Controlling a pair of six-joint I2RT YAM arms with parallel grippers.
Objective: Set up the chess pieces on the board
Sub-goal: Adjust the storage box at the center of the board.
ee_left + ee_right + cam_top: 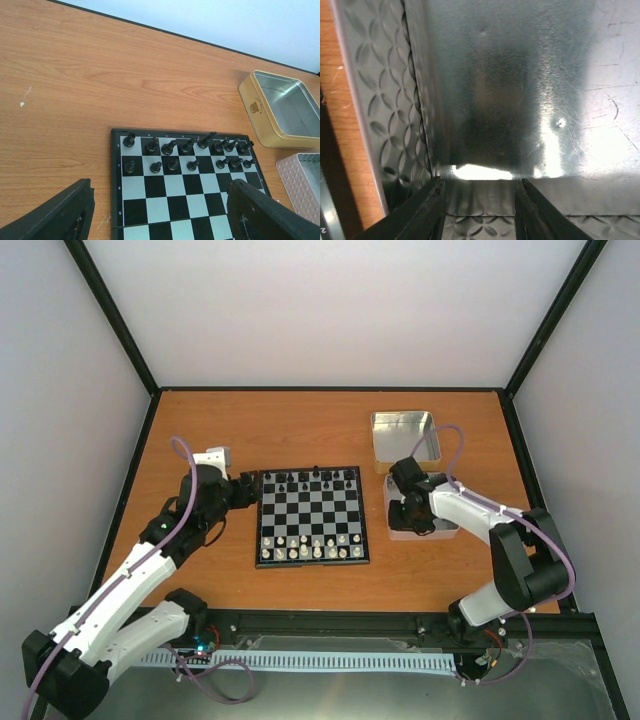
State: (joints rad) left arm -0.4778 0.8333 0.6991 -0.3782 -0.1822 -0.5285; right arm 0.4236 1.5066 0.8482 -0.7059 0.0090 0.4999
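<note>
The board lies mid-table, with black chess pieces in its two far rows. In the left wrist view these chess pieces stand in two rows on the board, and one square of the second row is bare. My left gripper hovers at the board's left edge. It is open, with only board squares showing between the fingers. My right gripper reaches down into a patterned tin. This gripper is open too, with only the bare metal floor between its fingers.
White pieces fill the board's near rows. An open silver tin with gold sides stands behind the patterned tin. Black frame rails run along the table edges, with bare wood left of and behind the board.
</note>
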